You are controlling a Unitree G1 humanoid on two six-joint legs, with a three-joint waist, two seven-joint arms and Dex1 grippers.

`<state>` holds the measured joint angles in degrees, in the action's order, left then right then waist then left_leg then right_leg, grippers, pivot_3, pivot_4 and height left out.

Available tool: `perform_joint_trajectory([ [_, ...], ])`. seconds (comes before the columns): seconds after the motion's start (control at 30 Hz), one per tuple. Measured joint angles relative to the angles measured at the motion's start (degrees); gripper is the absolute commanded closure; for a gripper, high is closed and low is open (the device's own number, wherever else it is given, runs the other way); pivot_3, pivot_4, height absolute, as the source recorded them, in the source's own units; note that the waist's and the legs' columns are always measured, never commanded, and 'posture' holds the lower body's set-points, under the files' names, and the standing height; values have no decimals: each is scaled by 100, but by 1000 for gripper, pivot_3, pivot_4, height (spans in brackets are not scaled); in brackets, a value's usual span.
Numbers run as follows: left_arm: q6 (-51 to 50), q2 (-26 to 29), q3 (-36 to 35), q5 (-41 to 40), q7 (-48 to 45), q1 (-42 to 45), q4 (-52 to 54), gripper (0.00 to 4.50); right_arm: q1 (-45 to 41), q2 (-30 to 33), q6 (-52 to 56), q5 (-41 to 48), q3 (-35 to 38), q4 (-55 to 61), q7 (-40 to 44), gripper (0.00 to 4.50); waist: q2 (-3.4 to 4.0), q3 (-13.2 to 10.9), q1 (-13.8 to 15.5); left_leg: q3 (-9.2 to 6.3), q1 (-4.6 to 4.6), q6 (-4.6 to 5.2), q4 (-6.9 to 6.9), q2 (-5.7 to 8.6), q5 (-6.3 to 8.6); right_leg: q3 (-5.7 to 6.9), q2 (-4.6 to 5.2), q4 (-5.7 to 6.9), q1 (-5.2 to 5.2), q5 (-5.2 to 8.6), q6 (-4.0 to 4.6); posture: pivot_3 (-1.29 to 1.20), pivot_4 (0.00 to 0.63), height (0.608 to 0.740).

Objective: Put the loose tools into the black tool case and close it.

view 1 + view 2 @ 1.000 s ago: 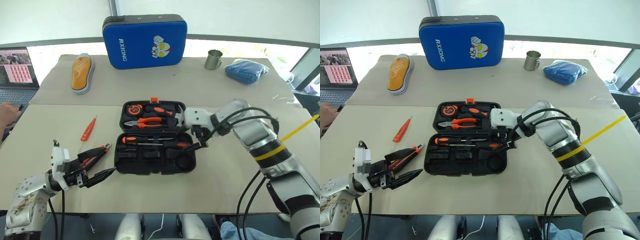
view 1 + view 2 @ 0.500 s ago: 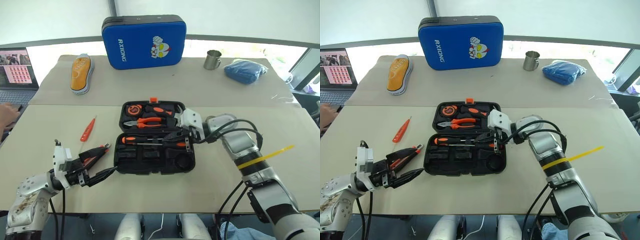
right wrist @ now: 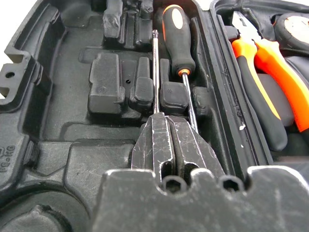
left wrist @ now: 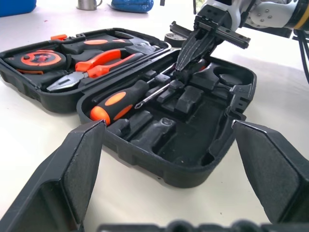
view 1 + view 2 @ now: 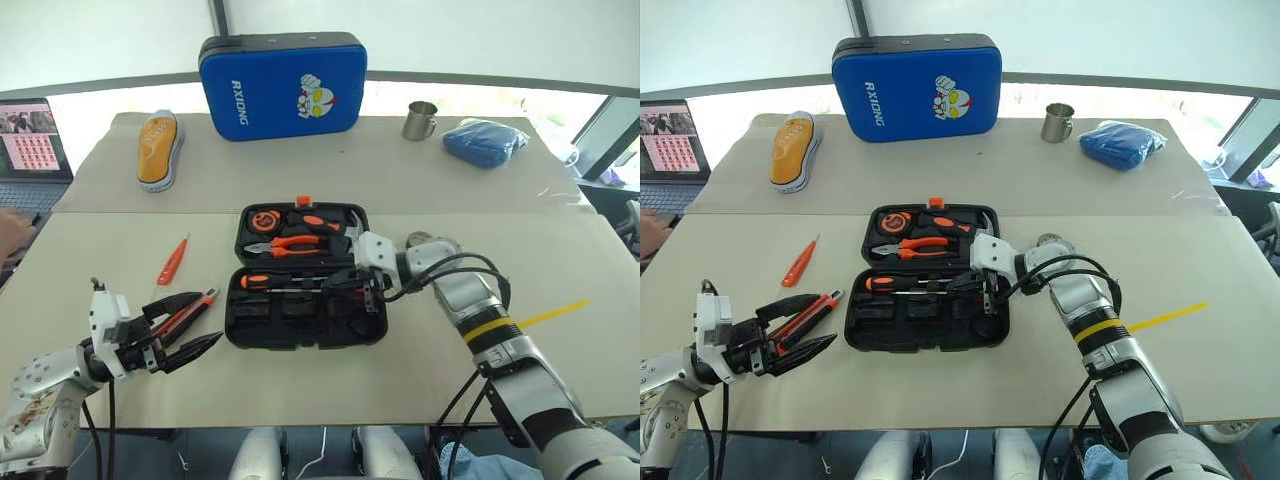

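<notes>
The black tool case [image 5: 238, 318] lies open at mid-table. Its near half holds two screwdrivers with black-and-orange handles; the handle of one [image 5: 258, 281] is at the left. My right gripper [image 5: 350, 282] is shut, tips down on the other screwdriver's shaft [image 3: 155, 72] inside the case; I cannot tell whether it pinches it. My left gripper [image 5: 208, 318] stands open, left of the case and facing it. The orange-and-black utility knife [image 5: 188, 313] lies on the table beside its far finger. The slim red screwdriver [image 5: 173, 260] lies further back on the left.
The case lid holds orange-handled pliers [image 5: 295, 243] and a tape measure [image 5: 266, 218]. At the back stand a blue RXIONG case [image 5: 282, 82], an orange insole [image 5: 160, 148], a steel mug [image 5: 419, 119] and a blue cloth [image 5: 484, 141]. A laptop [image 5: 35, 135] and a person's hand [image 5: 10, 232] are far left.
My right gripper came down into the case's near half and went from open to shut over the screwdrivers. The left gripper stayed open beside the knife.
</notes>
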<state>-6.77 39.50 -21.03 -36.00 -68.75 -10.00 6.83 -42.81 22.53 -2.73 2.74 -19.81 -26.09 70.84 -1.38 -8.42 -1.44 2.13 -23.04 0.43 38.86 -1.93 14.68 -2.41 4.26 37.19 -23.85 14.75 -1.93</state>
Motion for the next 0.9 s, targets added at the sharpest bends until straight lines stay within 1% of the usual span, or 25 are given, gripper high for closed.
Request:
perform_joint_trajectory([
  [0.1, -66, 24, -266, -14, 123, -194, -26, 0, 105, -158, 0, 180, 174, 31, -49, 4444, -2, 0, -46, 0, 3, 0, -5, -6, 0, 2, -4, 0, 0, -1, 4, 0, 150, 740],
  [0.17, -86, 24, -566, -28, 245, -352, -153, 0, 393, -236, 220, 691, 417, 284, 80, 3903, -3, -2, -59, -2, -15, 0, -5, -6, 0, 2, 3, 2, -18, -1, 5, 0, 150, 740],
  [0.23, -131, 24, -852, -90, 316, -547, -307, 0, 624, -138, 420, 1093, 640, 666, 243, 3415, -3, -2, -60, -1, -21, 0, -3, -5, 0, 3, 11, 2, -21, -1, 4, 0, 150, 740],
  [0.27, -149, 25, -1079, -147, 338, -676, -401, 0, 812, -4, 503, 1329, 816, 1021, 308, 3018, -4, -3, -51, -2, -24, 0, -2, -5, 0, 6, 16, -2, -20, -2, 2, 0, 150, 740],
  [0.33, -179, 54, -1475, -187, 389, -970, -625, 0, 1121, 272, 598, 1635, 1167, 1526, 353, 2396, -5, -3, -49, -1, -21, 1, -3, -3, 2, 6, 21, -8, -15, -3, -2, 0, 150, 740],
  [0.37, -180, 58, -1580, -185, 407, -1077, -704, 0, 1244, 337, 622, 1714, 1279, 1666, 340, 1964, -6, -3, -43, -1, -20, 1, -3, -3, 2, 7, 20, -10, -14, -3, -2, 0, 150, 740],
  [0.47, -129, 59, -1937, -53, 562, -1382, -1226, 0, 1937, 424, 593, 2061, 1762, 2228, 145, 1073, -8, -2, -9, -2, -14, 1, -3, -4, 1, 8, 13, -8, -11, -2, 0, 0, 150, 740],
  [0.5, -93, 59, -2073, 29, 695, -1447, -1451, 0, 2193, 417, 506, 2173, 1921, 2339, 118, 645, -10, -2, 8, 1, -12, 0, -3, -4, 1, 7, 9, -8, -10, -1, 1, 0, 150, 740],
  [0.6, -61, 39, -2350, 208, 1114, -1550, -1793, 0, 2815, 283, 67, 2560, 2477, 2496, 87, 645, -14, -3, 38, 6, -10, 0, -2, -4, 1, 5, 11, -10, -8, -1, 1, 0, 150, 740],
  [0.63, -64, -7, -2437, 211, 1276, -1551, -1806, 0, 3090, 224, -93, 2586, 2682, 2620, -87, 645, -19, 0, 64, 5, -10, 0, -1, -4, 1, 6, 13, -9, -7, -1, 0, 0, 150, 740],
  [0.73, -209, -143, -2568, 158, 1593, -1529, -1710, 0, 3697, 199, -77, 2904, 3022, 2874, -289, 20, -34, 8, 87, 6, -9, -1, 0, -5, 1, 5, 16, -10, -3, -1, -1, 0, 150, 740],
  [0.8, -408, -163, -2560, 41, 1723, -1438, -1544, 0, 3916, 198, -118, 2969, 3088, 2998, -316, 20, -41, 11, 77, 4, 2, -1, 0, -9, 1, 6, 12, -9, 16, -1, 0, 0, 150, 740],
  [0.9, -1023, -69, -2406, -148, 2062, -1058, -1079, 0, 4038, 198, -227, 2969, 3156, 3174, -412, 20, -44, 6, 74, 3, 56, -2, -3, -12, 1, 8, 12, -13, 73, 1, 0, 0, 150, 740],
])
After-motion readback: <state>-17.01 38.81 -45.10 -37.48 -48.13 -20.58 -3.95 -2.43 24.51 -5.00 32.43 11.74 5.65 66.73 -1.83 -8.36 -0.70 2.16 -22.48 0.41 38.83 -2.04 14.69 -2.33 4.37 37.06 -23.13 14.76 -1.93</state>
